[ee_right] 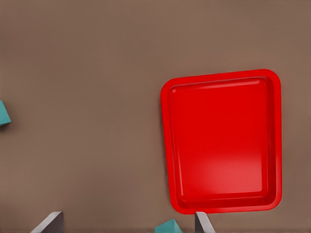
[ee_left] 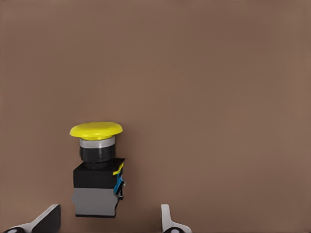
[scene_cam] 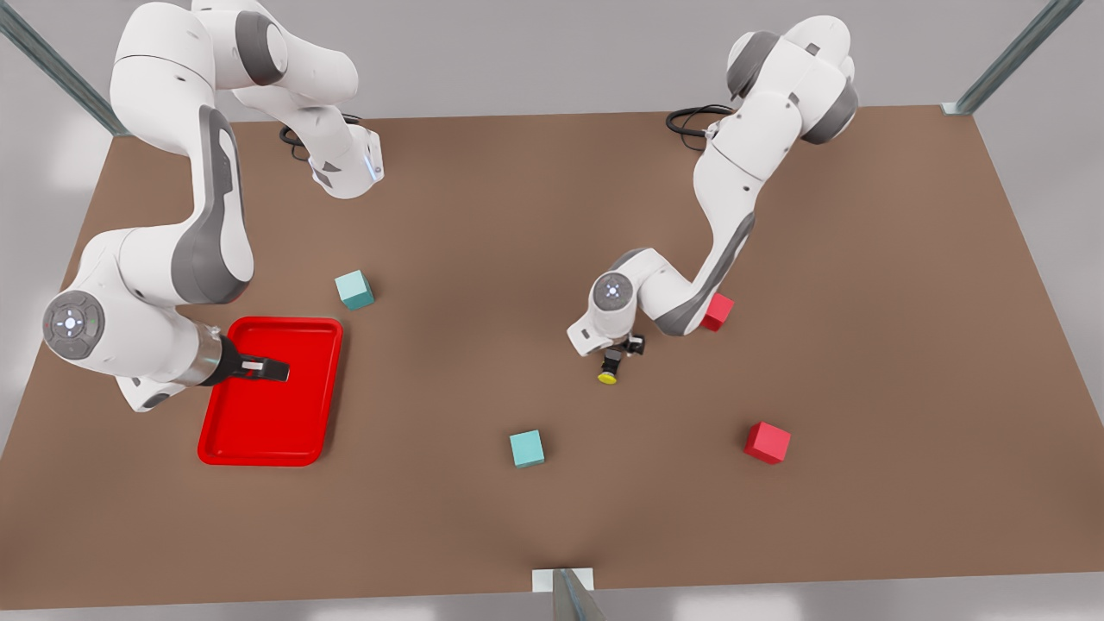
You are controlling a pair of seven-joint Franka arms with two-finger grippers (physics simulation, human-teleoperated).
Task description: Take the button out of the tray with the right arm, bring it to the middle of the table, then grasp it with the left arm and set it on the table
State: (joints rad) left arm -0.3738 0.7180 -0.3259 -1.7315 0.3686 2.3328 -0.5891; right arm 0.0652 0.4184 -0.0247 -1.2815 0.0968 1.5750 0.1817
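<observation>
My left gripper (scene_cam: pixel 623 348): near the table's middle, fingers (ee_left: pixel 46 221) spread wide and gripping nothing, one on either side of the button's body.
Button (ee_left: pixel 97 170): just one; round glossy yellow cap, a silver ring, a black neck, then a blocky black and grey body with a blue clip. In the front view it (scene_cam: pixel 609 371) lies on the table, cap pointing toward the camera, well apart from the tray.
My right gripper (scene_cam: pixel 274 370): above the tray, fingers (ee_right: pixel 48 224) parted and holding nothing.
Tray (scene_cam: pixel 226 438): one, at the front view's left; shallow glossy red rectangle, rounded corners, raised rim.
Teal cubes: two, matte with crisp edges, one (scene_cam: pixel 527 448) toward the front edge, one (scene_cam: pixel 354 290) just beyond the tray's far corner.
Red cubes: two, one (scene_cam: pixel 767 442) at the front view's right, one (scene_cam: pixel 718 311) partly behind my left arm.
Table (scene_cam: pixel 862 259): flat matte brown.
</observation>
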